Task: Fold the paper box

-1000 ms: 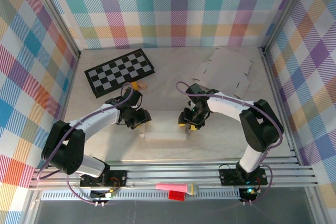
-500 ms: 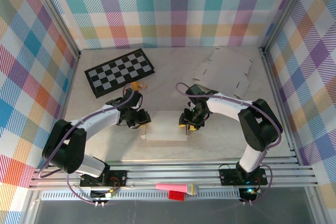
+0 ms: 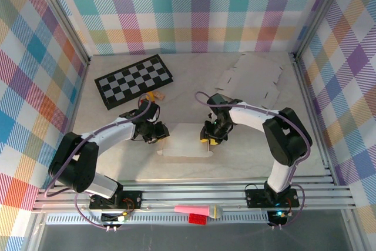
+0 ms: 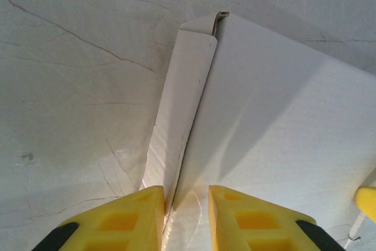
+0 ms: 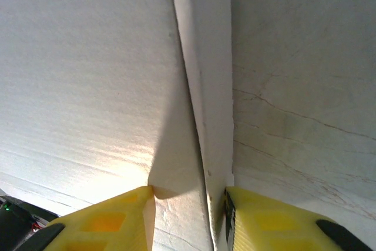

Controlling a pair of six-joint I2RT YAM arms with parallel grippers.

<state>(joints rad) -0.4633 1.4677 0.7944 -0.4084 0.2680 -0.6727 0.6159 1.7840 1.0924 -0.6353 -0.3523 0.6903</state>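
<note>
The paper box [image 3: 187, 139] is lying mid-way across the table [image 3: 247, 160], with bare surface all around it. The left gripper [image 4: 186, 218] and right gripper [image 5: 189, 218] are straddling its raised end edges with narrow jaws; whether they are pinching, I cannot tell.

I read the top external camera as fixed high above and behind the arm bases, facing down and forward. The table's [image 3: 252, 160] near edge lies at the bottom of its view and the far edge at the top, with the whole surface covered from well back.

The left wrist camera sits just behind the left gripper [image 4: 187, 195] and looks down past its fingers, very close, at the left end of the paper box [image 4: 276, 116]. The right wrist camera does likewise behind the right gripper [image 5: 189, 195], at the box's right end.

All three views share the box and the adjoining table surface.
</note>
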